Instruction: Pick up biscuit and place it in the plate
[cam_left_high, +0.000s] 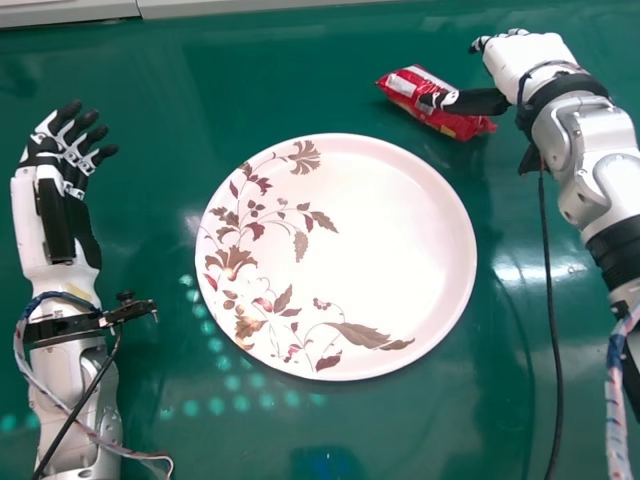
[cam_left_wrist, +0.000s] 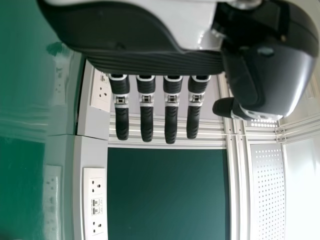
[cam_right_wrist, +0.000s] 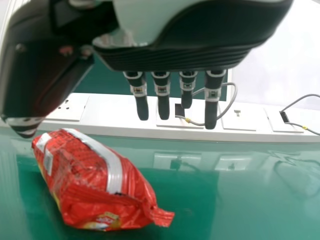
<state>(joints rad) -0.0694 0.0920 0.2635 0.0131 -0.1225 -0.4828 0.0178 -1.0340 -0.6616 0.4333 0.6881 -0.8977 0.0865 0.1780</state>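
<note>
My right fingers (cam_right_wrist: 163, 106) were straight and wide beside the biscuit (cam_right_wrist: 90, 175), at one o'clock from the plate (cam_left_high: 400, 250); picking up was my step, needing a close round it next.

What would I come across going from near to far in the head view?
Round white plate with a brown and red floral pattern, shiny red biscuit packet, long white ledge at the back.
</note>
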